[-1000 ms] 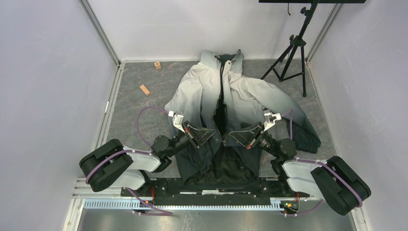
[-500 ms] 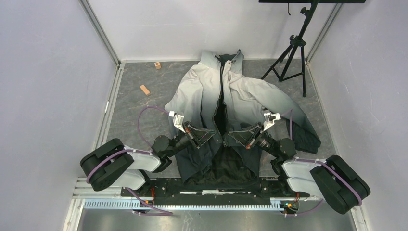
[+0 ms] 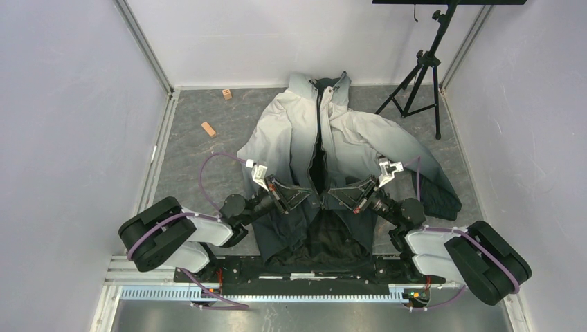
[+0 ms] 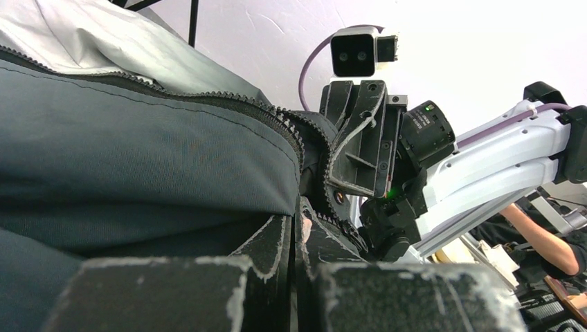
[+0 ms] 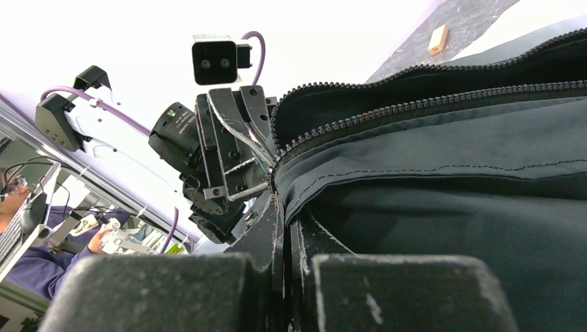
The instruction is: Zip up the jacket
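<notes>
The jacket lies flat on the table, pale grey collar at the far end and black hem near the arm bases. Its dark centre zipper gapes open over the lower half. My left gripper is shut on the jacket's left front edge. In the left wrist view the gripper pinches dark fabric beside the zipper teeth. My right gripper is shut on the right front edge. In the right wrist view that gripper pinches the hemmed fabric under the teeth. The two grippers face each other, close together.
A black tripod stands at the far right corner. Two small wooden blocks lie on the table left of the jacket. White walls close in the left, far and right sides. A sleeve drapes to the right.
Both grippers have stayed almost still with the jacket's front edges held. The jacket has otherwise stayed put.
</notes>
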Tool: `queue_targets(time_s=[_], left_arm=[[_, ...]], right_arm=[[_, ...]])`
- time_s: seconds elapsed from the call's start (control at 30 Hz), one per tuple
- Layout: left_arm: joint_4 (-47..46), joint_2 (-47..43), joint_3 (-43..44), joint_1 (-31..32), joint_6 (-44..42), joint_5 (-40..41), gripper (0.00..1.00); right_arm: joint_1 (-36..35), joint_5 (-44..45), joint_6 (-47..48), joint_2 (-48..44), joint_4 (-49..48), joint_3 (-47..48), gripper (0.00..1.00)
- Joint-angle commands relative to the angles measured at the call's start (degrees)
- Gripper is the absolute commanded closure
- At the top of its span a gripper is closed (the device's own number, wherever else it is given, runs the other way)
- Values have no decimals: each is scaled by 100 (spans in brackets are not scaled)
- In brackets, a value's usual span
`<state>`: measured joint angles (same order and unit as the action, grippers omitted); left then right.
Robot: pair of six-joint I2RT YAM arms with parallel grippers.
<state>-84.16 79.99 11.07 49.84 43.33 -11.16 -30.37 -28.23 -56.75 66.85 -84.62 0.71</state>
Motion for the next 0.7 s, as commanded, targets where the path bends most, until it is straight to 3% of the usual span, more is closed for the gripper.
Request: queue_targets(time_s=[0.0, 0.43, 0.67], left_arm=[[-501, 9, 203, 33, 211, -145, 98], [-460, 182, 268, 122, 300, -293, 98], [446, -342, 282, 122, -7, -285, 98]], right_arm=[[-22, 190, -65, 112, -2726, -1009, 100], [-22, 96, 39, 68, -2202, -811, 100], [-21, 8, 289, -340, -1125, -700, 100]])
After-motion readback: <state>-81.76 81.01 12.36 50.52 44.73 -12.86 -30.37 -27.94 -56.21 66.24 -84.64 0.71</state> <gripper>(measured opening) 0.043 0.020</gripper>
